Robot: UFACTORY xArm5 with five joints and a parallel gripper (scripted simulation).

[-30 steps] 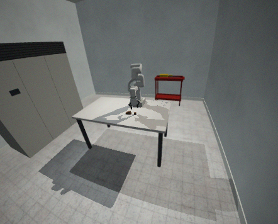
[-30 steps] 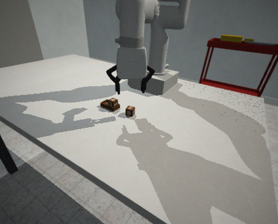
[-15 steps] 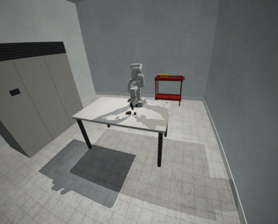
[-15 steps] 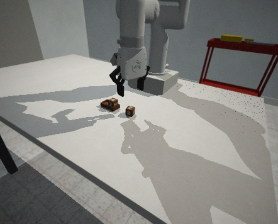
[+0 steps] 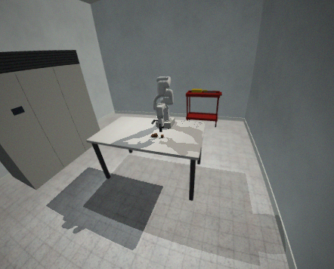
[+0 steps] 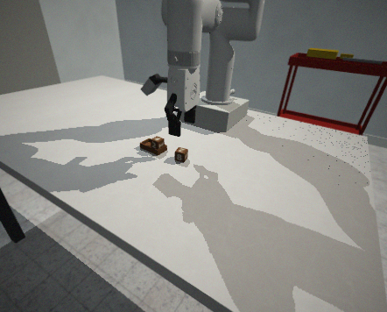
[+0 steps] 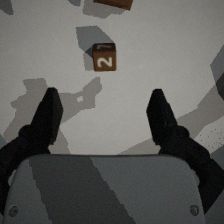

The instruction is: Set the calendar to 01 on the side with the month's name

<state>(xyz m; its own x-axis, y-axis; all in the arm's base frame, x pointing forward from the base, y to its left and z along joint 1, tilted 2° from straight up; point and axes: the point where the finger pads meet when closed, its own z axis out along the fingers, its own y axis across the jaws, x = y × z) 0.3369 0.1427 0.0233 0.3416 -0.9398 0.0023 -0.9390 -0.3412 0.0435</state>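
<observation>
A loose brown cube [image 5: 162, 136] [image 6: 181, 154] [image 7: 105, 57] stands on the table beside the tray. Its side towards the exterior camera shows an 8; the wrist view shows a 2 and a narrow face whose digit is unclear. The small brown tray [image 5: 152, 136] [image 6: 146, 149] [image 7: 114, 4] is left of it, cut off at the wrist view's top edge. The other cube [image 6: 158, 143] is at the tray's right part, showing what looks like a 2. The month's name is not readable. My gripper [image 5: 157, 126] [image 6: 162, 111] [image 7: 105, 98] is open and empty, above the table, towards the robot's base from the cubes.
The white table [image 5: 116, 130] [image 6: 117, 223] bears the robot's base [image 5: 169, 123] [image 6: 226, 116] behind the tray and cubes. Shadows of the arm fall across the table top. A red cart [image 5: 203, 94] [image 6: 336, 62] stands beyond the table, and a grey cabinet [image 5: 37, 113] is at the left.
</observation>
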